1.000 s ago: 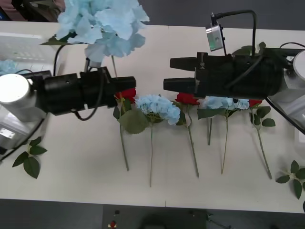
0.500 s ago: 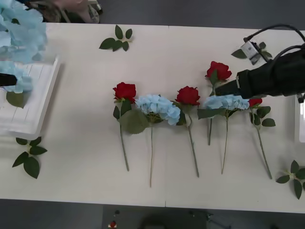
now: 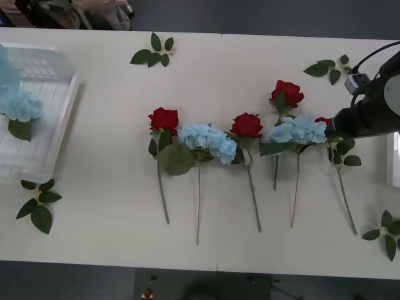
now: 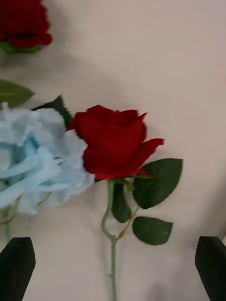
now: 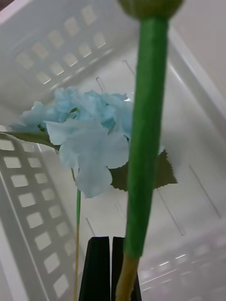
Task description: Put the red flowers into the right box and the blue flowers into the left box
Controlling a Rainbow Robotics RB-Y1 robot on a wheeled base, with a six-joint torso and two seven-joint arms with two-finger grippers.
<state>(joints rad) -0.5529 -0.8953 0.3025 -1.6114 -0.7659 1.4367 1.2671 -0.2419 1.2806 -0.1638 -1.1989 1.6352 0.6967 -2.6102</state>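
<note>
My left gripper [image 5: 111,254] is shut on the thick green stem [image 5: 143,141] of a blue flower, above the left box [image 5: 37,61], a white slotted basket. Another blue flower [image 5: 89,136] lies inside that basket [image 3: 53,134]. On the table lie red flowers [image 3: 164,119] [image 3: 247,124] [image 3: 287,92] and blue flowers [image 3: 208,141] [image 3: 299,130] in a row. My right gripper [image 4: 113,268] is open above the rightmost red flower [image 4: 113,141], whose head touches a blue flower [image 4: 37,164]. The right arm [image 3: 369,112] hides most of that rose. A pale edge of the right box [image 3: 395,159] shows at the far right.
Loose green leaf sprigs lie at the table's back [image 3: 153,51], back right [image 3: 328,67], front left [image 3: 37,203] and front right [image 3: 386,232]. The flower stems point toward the table's front edge.
The left arm has swung left out of the front view, carrying its blue flower over the basket. The right arm has drawn back to the right, ending above the rightmost rose.
</note>
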